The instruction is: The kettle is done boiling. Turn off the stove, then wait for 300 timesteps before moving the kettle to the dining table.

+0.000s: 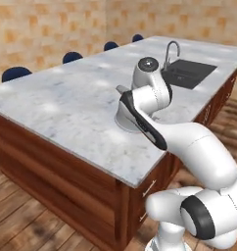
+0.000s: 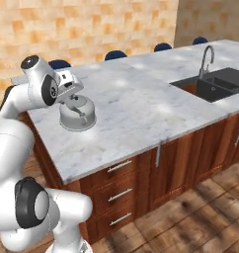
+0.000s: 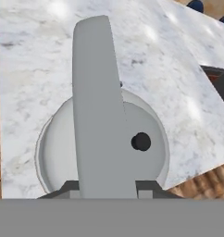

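The silver-grey kettle (image 2: 78, 116) sits on the marble dining table (image 2: 141, 111) near its front corner. My gripper (image 2: 75, 101) reaches down onto the kettle's curved top handle (image 3: 97, 115) from above. In the hand view the handle runs straight up between my two dark fingertips (image 3: 70, 187), which press against its sides, so the gripper (image 3: 108, 187) is shut on it. The kettle's round body (image 3: 56, 148) and black lid knob (image 3: 141, 141) show beneath. From the left base the arm covers most of the kettle (image 1: 121, 119). The stove is out of view.
An inset black sink (image 2: 218, 84) with a curved faucet (image 2: 206, 54) lies further along the table. Dark blue stools (image 1: 15, 73) line the far side. The table edge (image 1: 135, 184) is close to the kettle, with drawers (image 2: 119, 195) below and wood floor around.
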You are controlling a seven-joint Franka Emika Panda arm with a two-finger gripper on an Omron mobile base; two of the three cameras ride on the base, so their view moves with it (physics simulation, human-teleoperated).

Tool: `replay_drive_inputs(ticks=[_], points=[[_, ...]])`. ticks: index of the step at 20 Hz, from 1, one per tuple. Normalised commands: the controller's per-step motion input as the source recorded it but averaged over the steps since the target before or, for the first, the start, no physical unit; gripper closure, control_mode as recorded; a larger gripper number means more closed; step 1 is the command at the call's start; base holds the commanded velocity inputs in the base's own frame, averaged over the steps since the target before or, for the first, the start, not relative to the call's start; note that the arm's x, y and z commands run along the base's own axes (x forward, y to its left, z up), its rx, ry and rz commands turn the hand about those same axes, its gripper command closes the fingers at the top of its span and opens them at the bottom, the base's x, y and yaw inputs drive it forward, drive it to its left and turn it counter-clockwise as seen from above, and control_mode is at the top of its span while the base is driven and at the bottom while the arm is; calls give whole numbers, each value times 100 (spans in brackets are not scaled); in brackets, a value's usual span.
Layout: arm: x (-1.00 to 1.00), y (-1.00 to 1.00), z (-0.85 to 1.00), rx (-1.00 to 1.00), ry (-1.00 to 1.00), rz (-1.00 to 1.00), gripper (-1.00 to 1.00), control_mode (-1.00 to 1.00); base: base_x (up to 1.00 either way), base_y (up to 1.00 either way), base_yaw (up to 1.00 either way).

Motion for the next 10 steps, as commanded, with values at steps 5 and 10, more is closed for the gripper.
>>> replay_drive_inputs(ticks=[5,10], points=[[0,0,0,0,0,0,100,100,0,68,-41],[0,0,0,0,0,0,100,100,0,62,-44]])
